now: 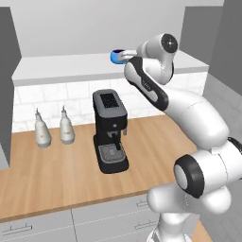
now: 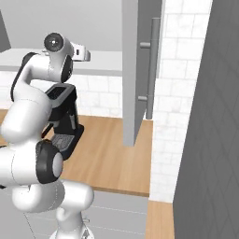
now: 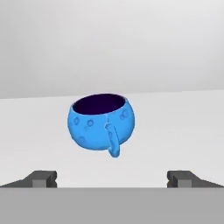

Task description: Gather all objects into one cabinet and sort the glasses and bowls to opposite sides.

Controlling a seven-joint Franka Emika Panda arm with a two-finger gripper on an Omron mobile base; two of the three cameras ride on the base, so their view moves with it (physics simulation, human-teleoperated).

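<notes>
**Mia:** Where is the small round bright blue bowl (image 3: 101, 122) from the robot's claw (image 3: 112, 178)?

**Ben:** Straight in front of it. In the hand view the bowl sits right above the middle of the two dark finger tips (image 3: 43, 178), a little to the left side of the gap. It is not touching them.

**Mia:** Is the claw holding anything?

**Ben:** No. Its two tips stand wide apart with nothing between them. The gap looks wider than the bowl, so the bowl would probably fit.

**Mia:** Which way does the bowl point?

**Ben:** It stands upright, its dark mouth facing up. It is round, so it has no long side. A little blue nub like a handle sticks out toward the claw.

**Mia:** So what does the robot need to do?

**Ben:** Most likely go straight forward, nudging a bit toward the bowl's side, then squeeze. The handle nub may get in the way.

**Mia:** What does the bowl sit on?

**Ben:** On the flat white shelf board (image 1: 61, 66) of the wall cabinet, near its middle, with a pale grey back wall behind.

**Mia:** And the room?

**Ben:** Below is a wooden counter (image 1: 56, 175) with a black coffee machine (image 1: 110, 130) and two white bottles (image 1: 41, 132). A grey cabinet door (image 2: 136, 70) hangs open on the right.
</notes>
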